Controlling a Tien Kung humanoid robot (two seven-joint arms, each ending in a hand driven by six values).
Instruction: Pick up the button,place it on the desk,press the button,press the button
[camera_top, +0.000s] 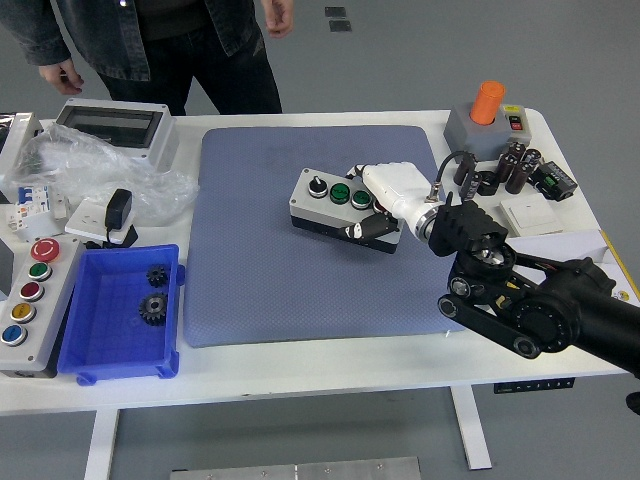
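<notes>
Button box riding in the right hand, mid-frame

Right hand (385, 200) has its fingers pinching the button box (335, 200) by its right end, low over the blue mat (260, 270), probably to set it flat on the desk (330, 365).

High overhead view across a robot's workbench

A single head camera looks forward and down over the white table (300, 375) (near edge at bottom), a person (160, 45) standing at the far side.

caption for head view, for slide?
Robot's white-fingered right hand grips grey push-button control box on blue mat; person stands behind.
</notes>
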